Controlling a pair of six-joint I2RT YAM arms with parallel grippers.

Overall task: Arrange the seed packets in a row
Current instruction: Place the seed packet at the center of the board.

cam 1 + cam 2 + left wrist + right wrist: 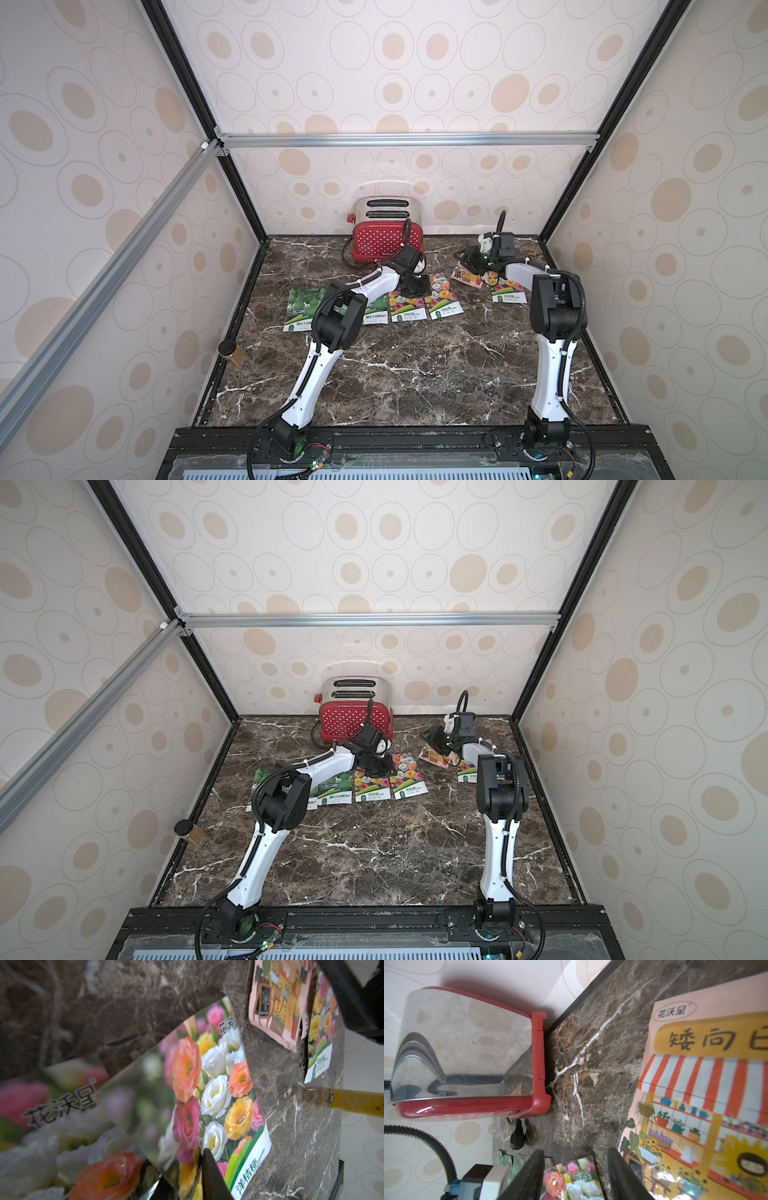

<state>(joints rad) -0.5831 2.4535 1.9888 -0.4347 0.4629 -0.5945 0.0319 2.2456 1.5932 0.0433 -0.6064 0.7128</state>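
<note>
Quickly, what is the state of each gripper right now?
Left gripper: slightly open, fingers just above a flower packet.
Right gripper: open, holding nothing.

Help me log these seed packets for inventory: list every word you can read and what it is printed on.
"花沃呈": logo on the shop-print packet and on the flower packet.
"矮向", then a cut-off character: yellow sign on the shop-print packet.
"洋桔梗": white band on the flower packet.
Too small to read: the toaster badge, the green packets' labels.
</note>
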